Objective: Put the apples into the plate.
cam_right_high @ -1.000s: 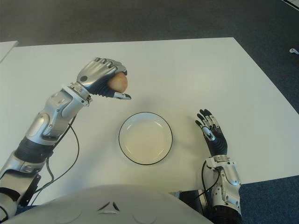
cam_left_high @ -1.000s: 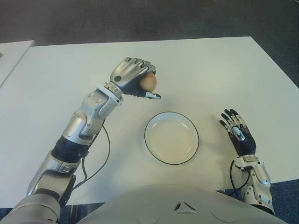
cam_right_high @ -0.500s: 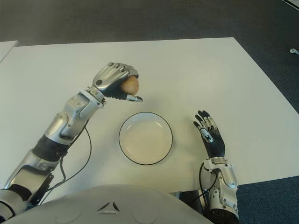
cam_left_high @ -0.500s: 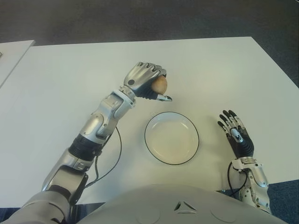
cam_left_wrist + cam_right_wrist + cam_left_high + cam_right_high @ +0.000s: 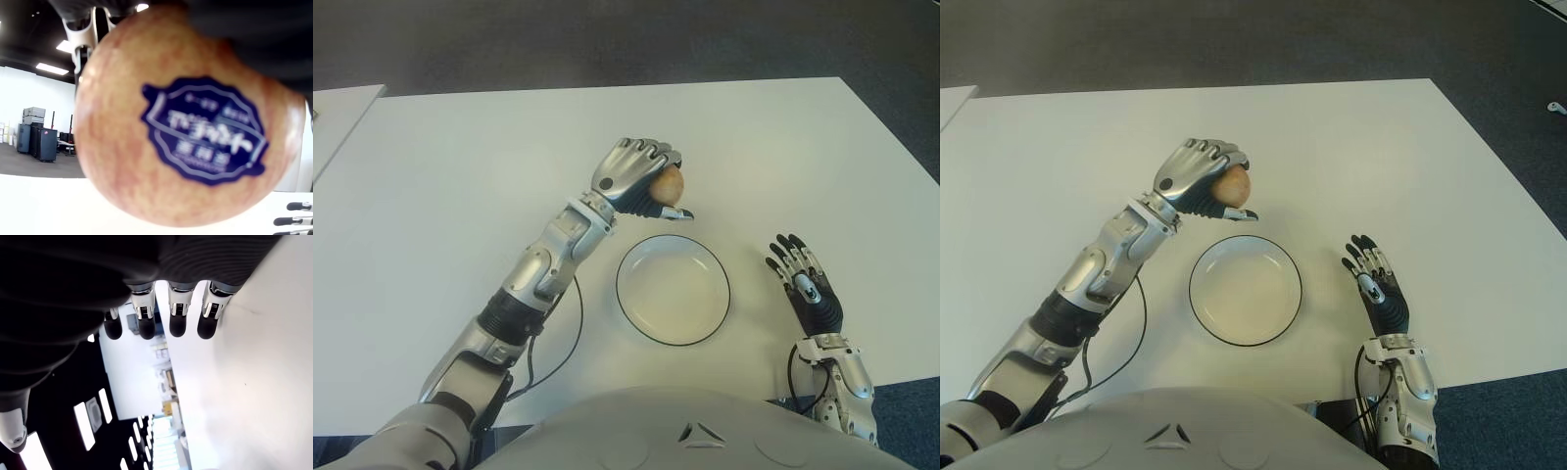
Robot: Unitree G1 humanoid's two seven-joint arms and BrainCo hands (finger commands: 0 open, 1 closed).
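The left hand (image 5: 636, 176) is wrapped tight around the apple (image 5: 668, 183) (blue sticker on its skin), held up at about twelve o'clock of the empty plate (image 5: 673, 290). The right hand (image 5: 806, 289), fingers spread and holding nothing, shows at three o'clock of the plate, over the white table (image 5: 460, 196).

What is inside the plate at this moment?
Nothing shows inside the plate; its whole pale inside is in view, uncovered. The apple is gripped in the left hand, above the table just beyond the plate's far rim. The right hand shows right of the plate.
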